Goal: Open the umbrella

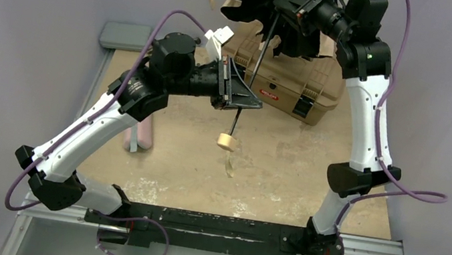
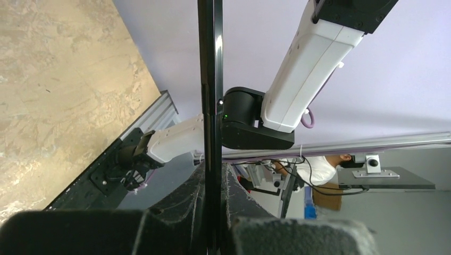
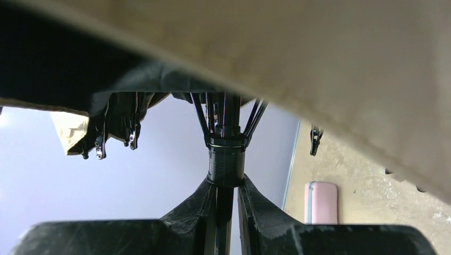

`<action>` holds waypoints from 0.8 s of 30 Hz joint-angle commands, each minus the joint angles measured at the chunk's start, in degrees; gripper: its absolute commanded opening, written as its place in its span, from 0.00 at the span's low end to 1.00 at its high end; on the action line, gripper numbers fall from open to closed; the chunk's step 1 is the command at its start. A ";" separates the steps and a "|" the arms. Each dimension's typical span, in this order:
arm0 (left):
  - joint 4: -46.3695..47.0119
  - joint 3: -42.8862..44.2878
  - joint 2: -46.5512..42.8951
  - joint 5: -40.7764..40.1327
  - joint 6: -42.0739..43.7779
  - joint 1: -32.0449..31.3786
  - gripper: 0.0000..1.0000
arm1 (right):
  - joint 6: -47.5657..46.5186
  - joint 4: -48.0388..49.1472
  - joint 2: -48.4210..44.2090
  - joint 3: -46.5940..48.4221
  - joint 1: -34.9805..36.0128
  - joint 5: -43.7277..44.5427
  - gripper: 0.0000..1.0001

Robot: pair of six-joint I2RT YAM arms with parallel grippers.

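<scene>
The umbrella hangs in the air between both arms. Its thin black shaft runs from the dark, partly spread canopy at the top down to the cream knob handle above the table. My left gripper is shut on the lower shaft, just above the handle. My right gripper is shut round the shaft just under the black runner sleeve, its fingertips against the sleeve's base. The ribs fan out from the sleeve under the beige-tan fabric.
A tan toolbox stands at the back of the table under the canopy. A pink pouch lies at the left, partly under my left arm; it also shows in the right wrist view. A grey pad sits at the far left corner.
</scene>
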 commanded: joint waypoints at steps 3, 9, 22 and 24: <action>-18.31 4.89 -3.14 21.10 3.54 -7.36 0.00 | 5.19 31.94 0.06 -5.21 -8.58 35.72 0.13; -21.95 10.21 1.49 18.66 4.60 -10.72 0.00 | 7.90 36.20 5.87 4.81 -7.51 45.82 0.16; -20.95 2.41 -2.42 18.52 0.64 -17.45 0.00 | 1.06 43.66 11.70 7.49 -7.42 59.57 0.18; -20.97 0.14 -4.20 18.07 -0.33 -18.88 0.00 | 0.84 44.50 12.52 7.39 -7.45 61.16 0.19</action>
